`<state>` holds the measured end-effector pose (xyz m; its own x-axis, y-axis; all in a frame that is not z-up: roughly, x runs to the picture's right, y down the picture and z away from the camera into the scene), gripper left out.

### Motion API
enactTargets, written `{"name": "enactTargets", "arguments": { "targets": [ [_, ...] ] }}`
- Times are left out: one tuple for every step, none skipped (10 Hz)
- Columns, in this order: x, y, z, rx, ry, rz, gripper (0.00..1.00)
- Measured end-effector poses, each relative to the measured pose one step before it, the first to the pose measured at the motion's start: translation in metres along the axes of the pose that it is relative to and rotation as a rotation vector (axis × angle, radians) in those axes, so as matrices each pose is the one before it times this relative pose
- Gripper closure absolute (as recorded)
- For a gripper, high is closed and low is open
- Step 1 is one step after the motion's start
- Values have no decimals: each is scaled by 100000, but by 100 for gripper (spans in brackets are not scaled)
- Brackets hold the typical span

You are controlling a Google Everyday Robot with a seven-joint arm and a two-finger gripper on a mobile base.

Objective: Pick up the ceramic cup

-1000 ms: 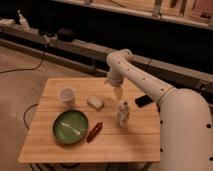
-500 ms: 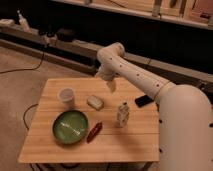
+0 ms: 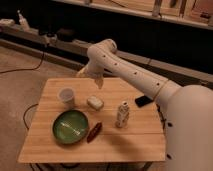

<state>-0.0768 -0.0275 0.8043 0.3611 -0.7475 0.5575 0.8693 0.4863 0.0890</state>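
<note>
The ceramic cup (image 3: 66, 96) stands upright near the far left corner of the table (image 3: 127, 145), apart from the green bowl (image 3: 71, 127) toward the near edge. The gripper (image 3: 96, 80) hangs over the middle of the far edge, to the right of the cup and not touching it. It is open.

On the worktop (image 3: 127, 142), the ceramic cup (image 3: 66, 96) sits far left, bowl (image 3: 71, 127) nearer, bottle (image 3: 122, 114) right; the hand (image 3: 97, 81) hangs right of the cup.
</note>
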Motion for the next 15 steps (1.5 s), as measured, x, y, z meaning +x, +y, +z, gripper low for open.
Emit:
{"name": "enactTargets", "arguments": {
  "targets": [
    [-1029,519,725,-2036,-3202,-3642,20],
    [-431,336,620,-2243,-1025,-2604,20],
    [-286,25,873,-3757,506,-4298,20],
    [-49,-452,397,-2699,1817,-3393,20],
    [-162,-631,263,-1809,1466,-2866,20],
    [-521,-1615,420,-1963,1895,-4388,20],
    [-381,-994,266,-601,418,-2112,20],
    [-529,-1151,375,-386,-207,-2273,20],
    [-535,-798,645,-1000,-557,-2005,20],
    [-583,-512,1045,-2457,-978,-1788,20],
    [-249,-276,1016,-1972,-656,-587,20],
    [-53,-263,823,-1540,-389,59,20],
    [82,-219,489,-694,-346,684,20],
    [150,-257,591,-873,-616,1157,20],
    [122,-157,329,-351,-596,673,20]
  ]
}}
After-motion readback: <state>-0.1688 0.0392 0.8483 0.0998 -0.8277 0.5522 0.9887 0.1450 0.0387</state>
